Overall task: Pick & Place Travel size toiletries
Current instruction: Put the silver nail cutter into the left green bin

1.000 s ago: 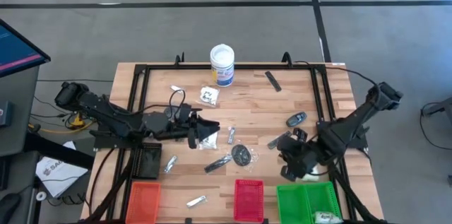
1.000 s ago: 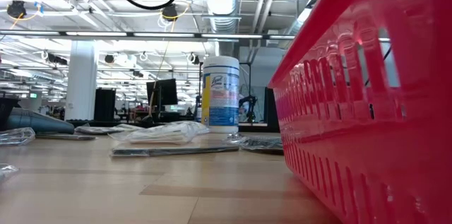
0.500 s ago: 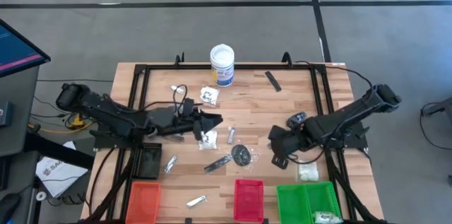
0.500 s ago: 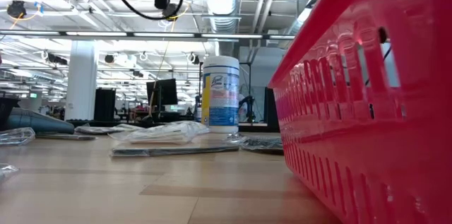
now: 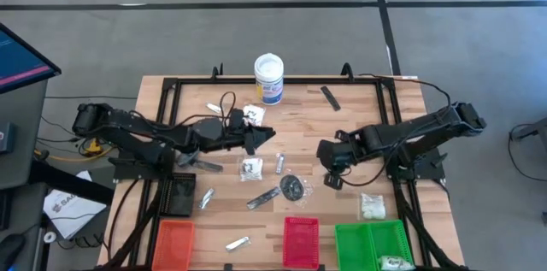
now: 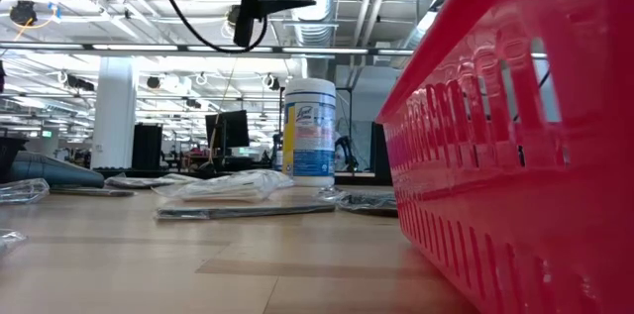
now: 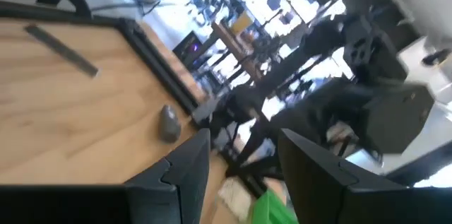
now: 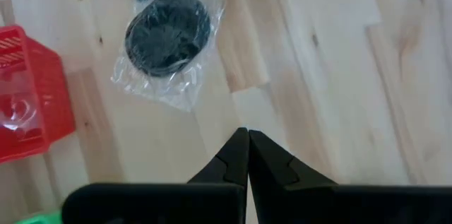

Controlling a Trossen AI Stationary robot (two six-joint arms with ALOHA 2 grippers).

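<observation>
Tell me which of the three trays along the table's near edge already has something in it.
The green plastic tray, the right-hand one: a pale item lies at its near corner. The orange tray and the red tray show only bare mesh.

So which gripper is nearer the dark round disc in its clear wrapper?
Right. The right gripper hovers shut just beside the dark round disc in its clear wrapper, toward the table's middle. The left gripper is farther off, up toward the white tub.

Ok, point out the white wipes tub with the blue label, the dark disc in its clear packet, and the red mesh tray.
White wipes tub [image 5: 268,79]: high view, on its lid.
Dark disc [image 8: 168,32]: right wrist view, disc centre.
Red mesh tray [image 5: 301,242]: high view, tray floor.
</observation>
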